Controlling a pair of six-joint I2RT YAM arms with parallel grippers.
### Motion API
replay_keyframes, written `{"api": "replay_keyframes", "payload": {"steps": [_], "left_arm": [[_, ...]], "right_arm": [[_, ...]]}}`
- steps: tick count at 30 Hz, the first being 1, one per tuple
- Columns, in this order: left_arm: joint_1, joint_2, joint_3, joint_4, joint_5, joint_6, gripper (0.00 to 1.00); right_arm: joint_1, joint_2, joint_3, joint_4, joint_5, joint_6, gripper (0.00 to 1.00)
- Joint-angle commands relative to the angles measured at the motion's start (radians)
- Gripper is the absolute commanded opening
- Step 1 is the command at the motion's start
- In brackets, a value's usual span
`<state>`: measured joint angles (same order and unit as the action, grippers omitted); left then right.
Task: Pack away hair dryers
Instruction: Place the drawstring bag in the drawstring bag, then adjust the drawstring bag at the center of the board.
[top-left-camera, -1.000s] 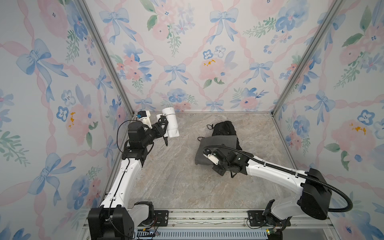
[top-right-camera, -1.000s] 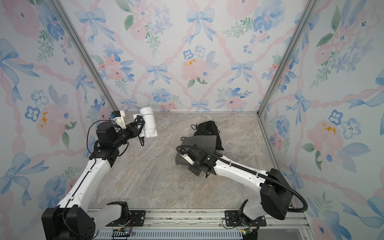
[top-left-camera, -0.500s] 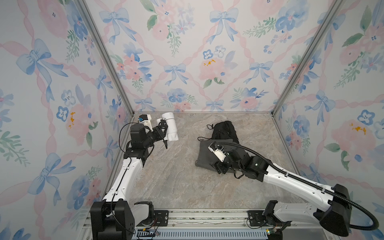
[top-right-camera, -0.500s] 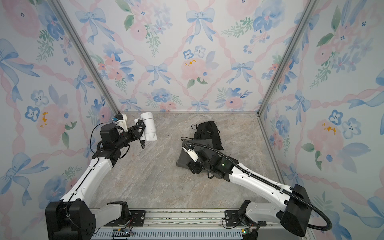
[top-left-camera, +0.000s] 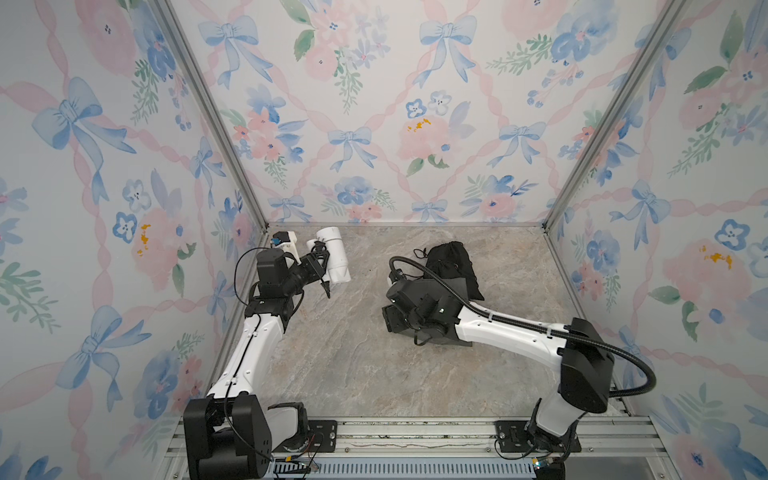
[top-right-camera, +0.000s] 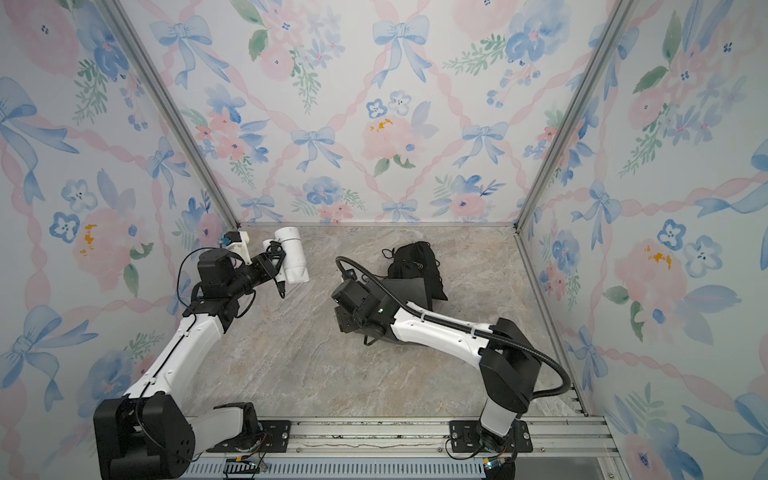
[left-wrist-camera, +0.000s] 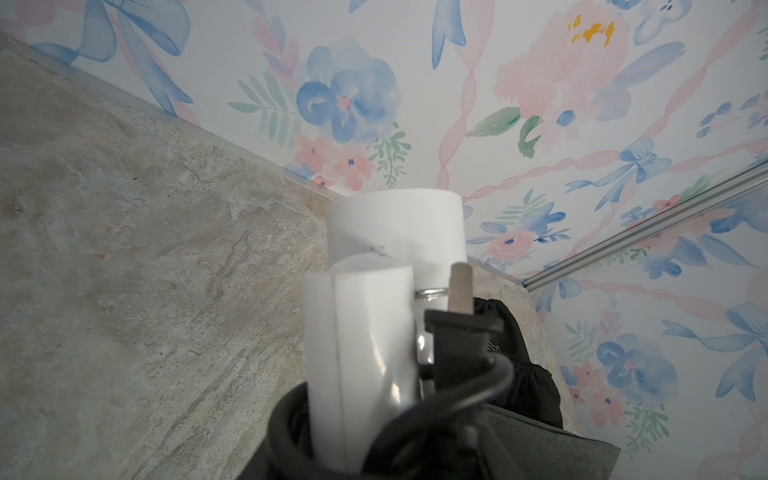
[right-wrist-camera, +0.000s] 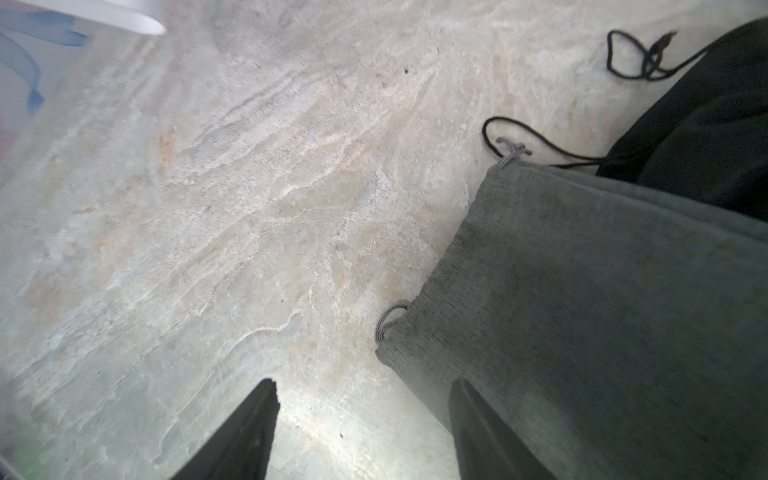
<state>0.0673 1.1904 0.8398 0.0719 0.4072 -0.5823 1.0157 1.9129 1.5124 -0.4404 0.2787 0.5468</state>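
Hair dryer, white, where? — Kit
Up at the left fingers, which are clamped on its handle side, cord bunched there. Looks clear of the desk. Only one I can see. — Mo
Axis? — Kit
Barrel runs crosswise to those fingers, roughly back wall to front, tapered nozzle toward the front. — Mo
Right side? — Kit
Right fingers spread apart, holding nothing. One over bare desk, one over the edge of the grey pouch, drawstring loops just ahead of them. Touching cloth? Can't tell. Dryer is well apart from them, across the desk toward the left arm. — Mo
So left is nearer. Coming move? — Kit
My guess: right opens the pouch mouth, which lies flat, then left carries the barrel over nozzle-first. — Mo
Rest? — Kit
Black pouch, bunched, touching the grey one on the side away from the right fingers. Marbled stone-look desk, bow-and-flower wallpaper on three sides, metal corner posts. — Mo
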Motion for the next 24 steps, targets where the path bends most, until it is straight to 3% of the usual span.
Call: {"api": "replay_keyframes", "payload": {"steps": [1,24], "left_arm": [[0.006,-0.021,-0.008,0.057,0.012,0.017,0.18],[0.005,-0.031,-0.018,0.067,0.039,0.0,0.18]], "right_arm": [[0.006,0.092,0.056,-0.108,0.043,0.125,0.65],[-0.091,0.361,0.197,-0.174,0.014,0.134,0.57]]}}
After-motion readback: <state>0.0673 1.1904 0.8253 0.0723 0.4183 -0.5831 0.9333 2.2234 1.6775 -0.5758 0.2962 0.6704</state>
